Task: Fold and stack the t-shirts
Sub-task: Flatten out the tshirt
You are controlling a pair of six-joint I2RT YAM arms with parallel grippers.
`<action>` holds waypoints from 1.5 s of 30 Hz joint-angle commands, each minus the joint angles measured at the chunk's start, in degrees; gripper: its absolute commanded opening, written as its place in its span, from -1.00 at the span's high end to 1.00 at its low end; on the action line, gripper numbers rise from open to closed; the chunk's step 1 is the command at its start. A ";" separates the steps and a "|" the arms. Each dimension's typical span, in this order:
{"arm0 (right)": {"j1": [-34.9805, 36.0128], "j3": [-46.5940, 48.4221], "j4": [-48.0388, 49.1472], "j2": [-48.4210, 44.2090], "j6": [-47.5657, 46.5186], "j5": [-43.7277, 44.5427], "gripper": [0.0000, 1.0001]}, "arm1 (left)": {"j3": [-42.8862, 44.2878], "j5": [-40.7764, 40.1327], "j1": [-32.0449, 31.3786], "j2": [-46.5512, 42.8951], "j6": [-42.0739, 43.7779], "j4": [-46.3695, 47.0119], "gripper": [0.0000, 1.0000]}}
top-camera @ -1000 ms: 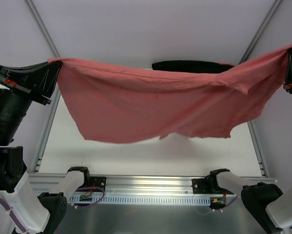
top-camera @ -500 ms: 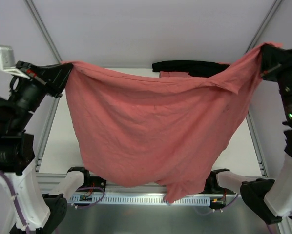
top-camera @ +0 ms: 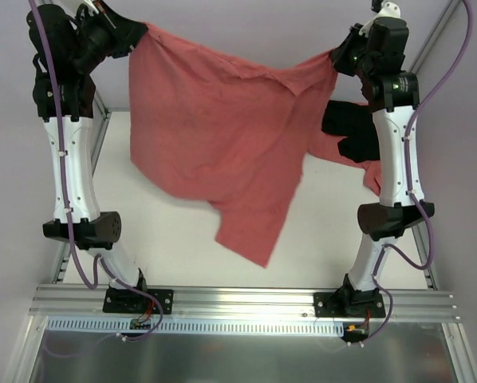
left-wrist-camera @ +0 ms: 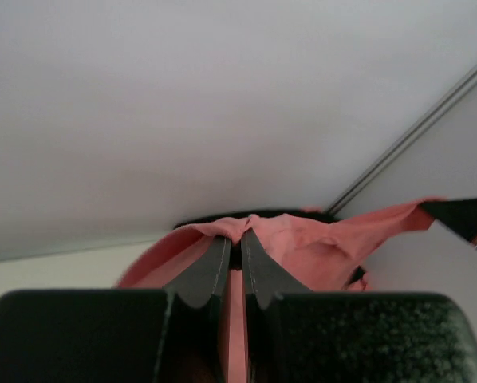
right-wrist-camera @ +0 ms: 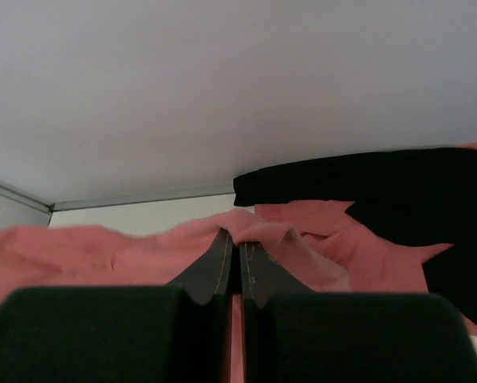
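From above, we see the left claw (top-camera: 135, 33) and the right claw (top-camera: 338, 57) raised high over the bench (top-camera: 175, 239). Each is pinched tight on an edge of one salmon-red t-shirt (top-camera: 214, 136), which hangs in the air between them, sagging in the middle with its lowest tip dangling over the bench (whether it touches, we cannot tell). At the far right a black cloth (top-camera: 350, 128) lies over a salmon heap (top-camera: 372, 174), presumably the other shirts. In the left wrist view the jaws are closed on a bunched fold of the shirt. The right wrist view shows the same kind of pinch, with the black cloth and the heap beyond. We judge the fabric light, thin and limp: it will drape and wrinkle and could slide out of a shallow pinch. The best holds are therefore at shoulder seams or hem corners, with the cloth kept taut between them.
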 commanded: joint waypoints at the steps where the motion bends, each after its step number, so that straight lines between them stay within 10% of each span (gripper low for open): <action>1: -1.47 -0.31 15.49 -10.74 3.09 -3.69 0.99 | 7.49 3.26 1.88 -2.38 -7.91 10.48 1.00; 13: -4.72 -1.73 15.97 -26.84 -2.80 -3.34 0.99 | -15.89 7.31 2.24 -24.08 -8.30 11.24 1.00; 22: -4.64 -44.95 6.74 -54.14 3.00 -4.84 0.99 | -55.01 10.30 2.32 -48.15 -14.80 9.41 1.00; 31: -4.72 -30.42 -1.26 -51.56 -0.08 -3.34 0.99 | -40.54 11.00 2.24 -44.41 -8.30 0.33 1.00; 45: -4.72 -32.93 -0.83 -46.73 0.45 -3.69 1.00 | -44.56 11.71 2.24 -40.98 -7.07 3.58 1.00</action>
